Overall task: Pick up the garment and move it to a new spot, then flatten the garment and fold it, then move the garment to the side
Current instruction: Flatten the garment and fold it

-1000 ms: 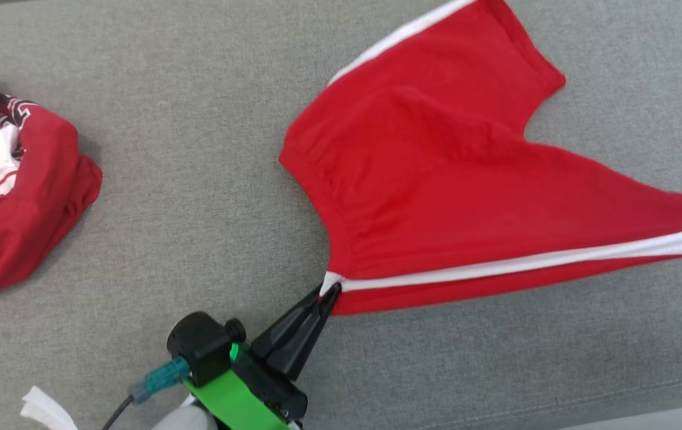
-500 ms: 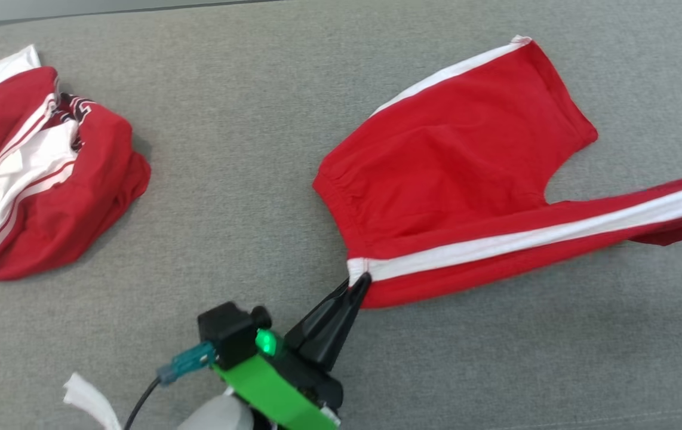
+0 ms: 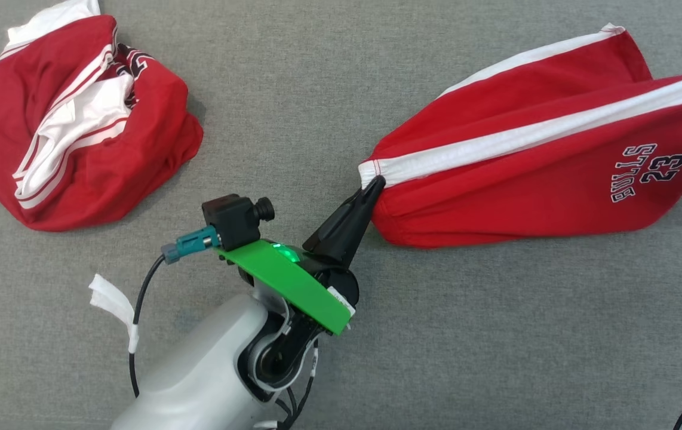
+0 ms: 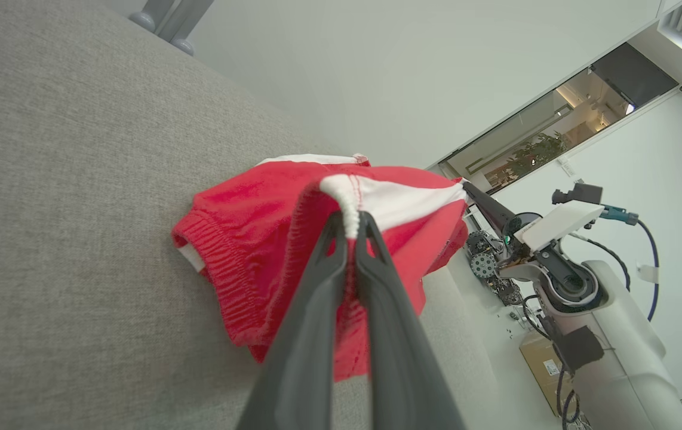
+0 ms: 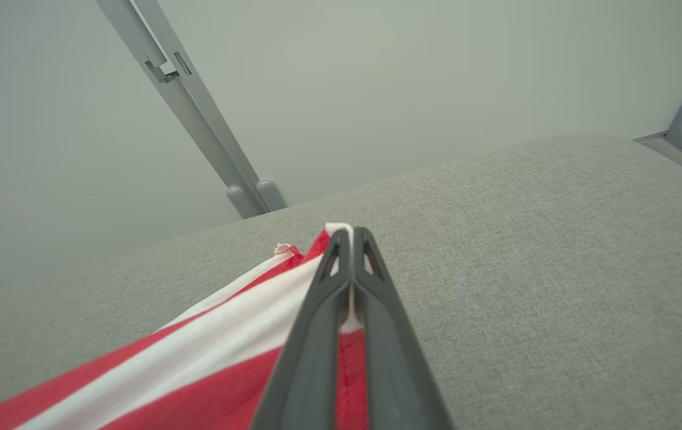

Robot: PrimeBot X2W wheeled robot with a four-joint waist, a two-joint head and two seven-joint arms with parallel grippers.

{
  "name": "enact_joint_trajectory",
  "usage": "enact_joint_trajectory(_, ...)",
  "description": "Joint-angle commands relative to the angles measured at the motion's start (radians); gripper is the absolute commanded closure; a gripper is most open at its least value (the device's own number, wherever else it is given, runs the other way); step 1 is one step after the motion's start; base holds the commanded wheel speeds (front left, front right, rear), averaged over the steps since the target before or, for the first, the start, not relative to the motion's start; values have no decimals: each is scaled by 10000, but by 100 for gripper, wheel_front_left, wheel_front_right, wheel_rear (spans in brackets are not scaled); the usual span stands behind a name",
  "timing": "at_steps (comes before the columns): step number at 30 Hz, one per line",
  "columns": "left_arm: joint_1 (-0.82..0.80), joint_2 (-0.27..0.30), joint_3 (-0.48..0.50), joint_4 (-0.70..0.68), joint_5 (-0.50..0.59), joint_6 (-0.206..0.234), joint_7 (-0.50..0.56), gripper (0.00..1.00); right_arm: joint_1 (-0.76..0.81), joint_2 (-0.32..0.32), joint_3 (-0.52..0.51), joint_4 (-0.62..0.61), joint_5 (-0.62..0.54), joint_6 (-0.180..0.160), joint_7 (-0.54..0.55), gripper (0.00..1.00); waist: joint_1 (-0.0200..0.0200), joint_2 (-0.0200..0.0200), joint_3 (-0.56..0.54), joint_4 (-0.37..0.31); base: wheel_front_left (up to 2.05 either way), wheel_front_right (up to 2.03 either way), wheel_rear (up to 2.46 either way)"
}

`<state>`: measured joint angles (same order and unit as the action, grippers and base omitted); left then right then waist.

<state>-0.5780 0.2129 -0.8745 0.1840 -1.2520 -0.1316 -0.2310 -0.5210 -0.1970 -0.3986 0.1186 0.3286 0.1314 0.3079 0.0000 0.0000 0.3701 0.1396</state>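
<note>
1. L gripper (image 3: 377,182): fingers pressed together, nipping the waistband corner of the red shorts (image 3: 526,173), right where the white stripe (image 3: 520,140) ends.
2. Just behind the fingers: green plate (image 3: 293,280) w/ a lit green dot. Black wrist cam (image 3: 236,215) sits to its left, and a cable (image 3: 147,279) w/ a white tag (image 3: 111,301) trails off.
3. Shorts run away from the L tips, to the right in head view. Stripe is pulled straight, cloth bunched in folds below it. Elastic waistband sags beside the fingers in L wrist view.
4. Further along the cloth: dark, white-edged lettering (image 3: 648,170) incl. "23", upside down from the head cam.
5. Far end of the stripe: R gripper (image 5: 350,233), also clamped tight, white hem corner caught betw. its tips.
6. Under all: grey pad (image 3: 317,89). Can't tell if the shorts' lower fold rests on it or hangs just clear.
7. Well apart from the L gripper, off to its left: second red-and-white garment (image 3: 78,131), crumpled in a heap on the pad.
8. Past the pad's edge in R wrist view: grey metal strut (image 5: 197,119) against a pale wall.
</note>
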Motion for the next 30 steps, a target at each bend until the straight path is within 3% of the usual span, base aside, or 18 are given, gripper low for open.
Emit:
enact_joint_trajectory(1, -288, -19, -55, 183, -235, 26, 73, 100, -372, -94, 117, 306, -166, -13, 88, 100, 0, 0, 337, 329, 0, 0, 0)
enact_joint_trajectory(12, -1587, -728, -255, 1666, -1193, 24, -82, 100, -2473, -692, 1203, 2957, -1230, -13, -176, 99, 0, 0, 867, 710, 0, 0, 0)
enact_joint_trajectory(13, -1685, -762, -285, 1728, -1225, 24, -107, 100, -2632, -682, 1272, 3185, -1262, -13, -260, 78, 0, 0, 893, 716, 0, 0, 0)
enact_joint_trajectory(14, -1756, -786, -300, 1806, -1253, 24, -126, 76, -2752, -677, 1332, 3353, -1293, -13, -353, 49, 0, 0, 907, 716, 0, 0, 0)
enact_joint_trajectory(15, -1828, -813, -318, 1882, -1286, 24, -162, 47, -2899, -676, 1433, 3510, -1322, -12, -502, 0, 0, 0, 921, 706, 0, 0, 0)
enact_joint_trajectory(16, -1910, -809, -353, 1977, -1189, 24, -184, 0, -3004, -659, 1519, 3638, -1294, -13, -659, 0, 0, 0, 923, 692, 0, 0, 0)
enact_joint_trajectory(21, -2017, -663, -213, 2295, -471, 24, -340, 0, -2848, -565, 2131, 3701, -838, -12, -1490, 0, 0, 0, 766, 524, 0, 0, 0)
enact_joint_trajectory(23, -1777, -500, 374, 2314, 361, 24, -363, 0, -2431, -590, 2345, 3548, -547, -13, -1658, 0, 0, 0, 622, 431, 0, 0, 0)
enact_joint_trajectory(25, -1255, -466, 1116, 2265, 1611, 73, -325, 0, -1995, -677, 2618, 3267, -300, -12, -1780, 0, 0, 0, 469, 317, 0, 0, 0)
enact_joint_trajectory(30, 495, -703, 3273, 1036, 4885, 907, -331, 0, -723, -1075, 3070, 2583, 5, -12, -1971, 0, 0, 0, 146, 44, 0, 0, 0)
